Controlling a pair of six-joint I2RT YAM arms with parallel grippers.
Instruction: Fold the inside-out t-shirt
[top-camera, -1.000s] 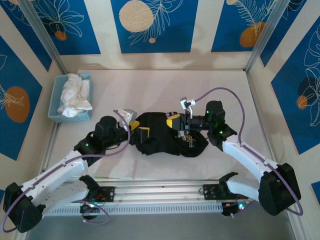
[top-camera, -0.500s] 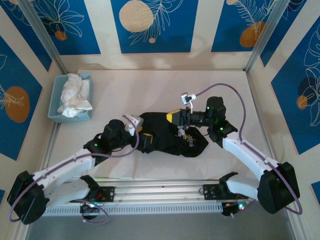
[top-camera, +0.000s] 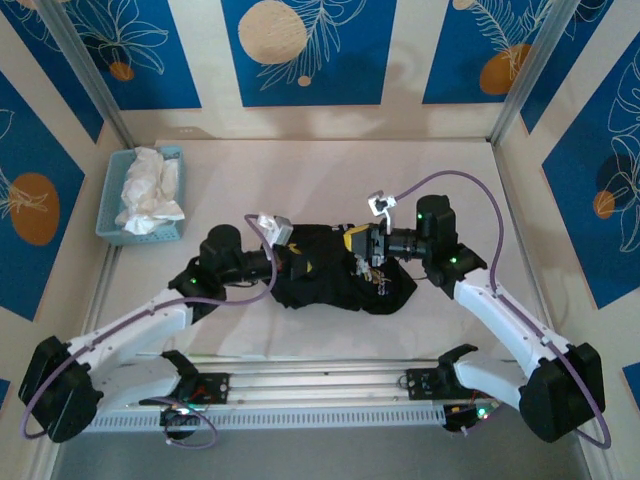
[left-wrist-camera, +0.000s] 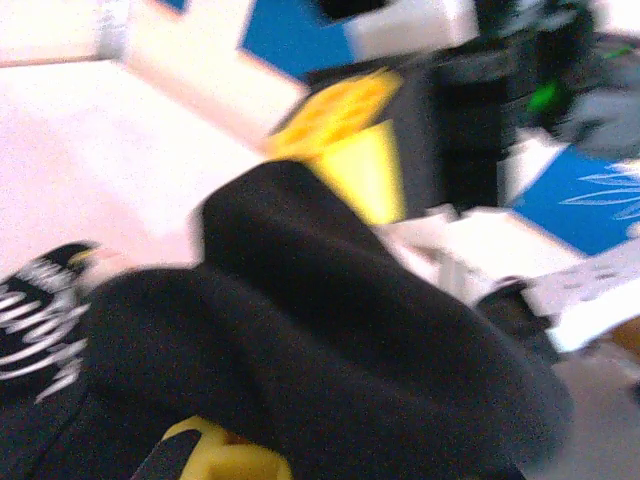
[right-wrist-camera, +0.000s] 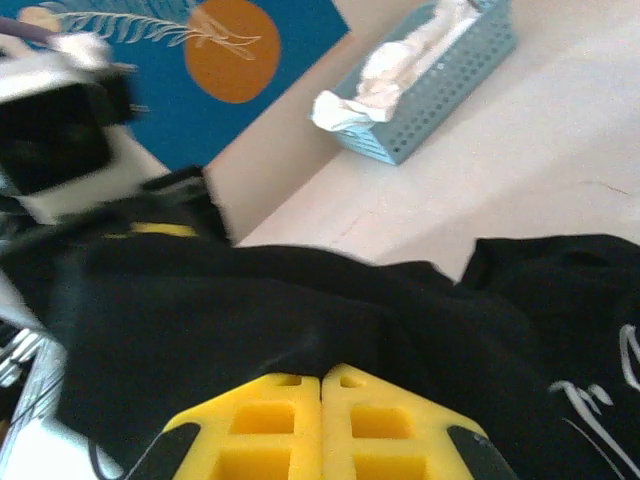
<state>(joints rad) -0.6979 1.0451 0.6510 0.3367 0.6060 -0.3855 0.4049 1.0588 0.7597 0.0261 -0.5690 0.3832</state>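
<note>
Inside-out t-shirt (top-camera: 335, 285) is held up, bunched, between the arms, right fingers (right-wrist-camera: 275, 425) pressed together on a fold, left fingers (left-wrist-camera: 230, 462) closed, seemingly on cloth at its left edge; best raise both evenly, drawing apart gently.

Nothing legible can be made out. The black inside-out t-shirt (left-wrist-camera: 300, 330) carries a white print (left-wrist-camera: 40, 320), which in the left wrist view is a blurred patch of streaks at the cloth's left edge. In the right wrist view it shows as thin curling strokes (right-wrist-camera: 600, 400) too partial to read as letters.
</note>
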